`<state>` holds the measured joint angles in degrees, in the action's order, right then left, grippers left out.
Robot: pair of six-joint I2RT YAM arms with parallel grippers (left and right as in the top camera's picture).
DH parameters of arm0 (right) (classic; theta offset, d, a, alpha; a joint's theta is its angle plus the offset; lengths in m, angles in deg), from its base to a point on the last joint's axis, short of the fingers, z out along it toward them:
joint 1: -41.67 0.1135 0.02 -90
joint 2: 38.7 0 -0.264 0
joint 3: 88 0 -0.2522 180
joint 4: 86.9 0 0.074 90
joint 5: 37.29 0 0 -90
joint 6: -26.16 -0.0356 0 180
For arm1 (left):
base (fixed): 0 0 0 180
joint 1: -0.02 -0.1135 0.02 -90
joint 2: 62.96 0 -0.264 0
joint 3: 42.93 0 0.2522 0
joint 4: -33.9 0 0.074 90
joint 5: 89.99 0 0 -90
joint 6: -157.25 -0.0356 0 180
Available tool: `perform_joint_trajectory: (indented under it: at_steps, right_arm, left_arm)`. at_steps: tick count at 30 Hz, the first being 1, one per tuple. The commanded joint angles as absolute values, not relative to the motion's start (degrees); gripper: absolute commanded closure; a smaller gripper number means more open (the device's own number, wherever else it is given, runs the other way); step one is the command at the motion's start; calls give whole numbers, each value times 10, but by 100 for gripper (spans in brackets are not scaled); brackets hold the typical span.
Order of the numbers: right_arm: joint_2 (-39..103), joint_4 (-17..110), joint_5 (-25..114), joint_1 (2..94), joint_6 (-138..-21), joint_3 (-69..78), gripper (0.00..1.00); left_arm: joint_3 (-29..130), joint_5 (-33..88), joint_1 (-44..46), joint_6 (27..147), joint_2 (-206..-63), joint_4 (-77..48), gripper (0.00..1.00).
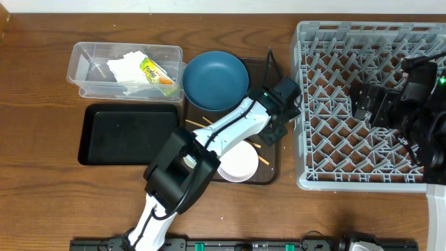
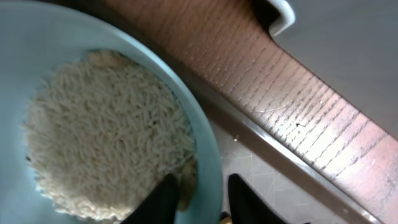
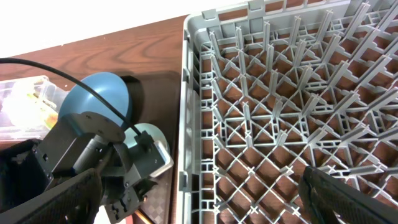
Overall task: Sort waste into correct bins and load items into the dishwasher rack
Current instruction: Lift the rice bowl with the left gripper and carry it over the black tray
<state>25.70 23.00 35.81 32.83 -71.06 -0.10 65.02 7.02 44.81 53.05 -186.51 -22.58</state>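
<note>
My left gripper straddles the rim of the small light-blue bowl, one finger inside and one outside, and is closing on it. The bowl holds white rice. It also shows in the right wrist view. My right gripper is open and empty above the left part of the grey dishwasher rack. The dark-blue bowl sits behind the left gripper. The white bowl and chopsticks lie on the brown tray. The white cup is out of view.
The clear tub at the back left holds the white napkin and the yellow wrapper. The black tray lies in front of it. The brown serving tray lies close to the rack's left wall.
</note>
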Motion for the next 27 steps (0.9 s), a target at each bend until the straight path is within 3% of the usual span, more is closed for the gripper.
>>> perform_joint_trajectory:
  at_steps: [1,3,11,27]
  right_arm:
    - [258,229,358,325,-715,-10,1]
    - [258,229,358,325,-715,-10,1]
    - [258,229,358,325,-715,-10,1]
    - [258,228,358,325,-715,-10,1]
  left_arm:
    - [647,64,449,525,-1874,-223,79]
    - [647,64,449,525,-1874,-224,86]
    - [647,64,450,529,-1874,-217,94]
    - [681,64,449,629,-1785,-224,94]
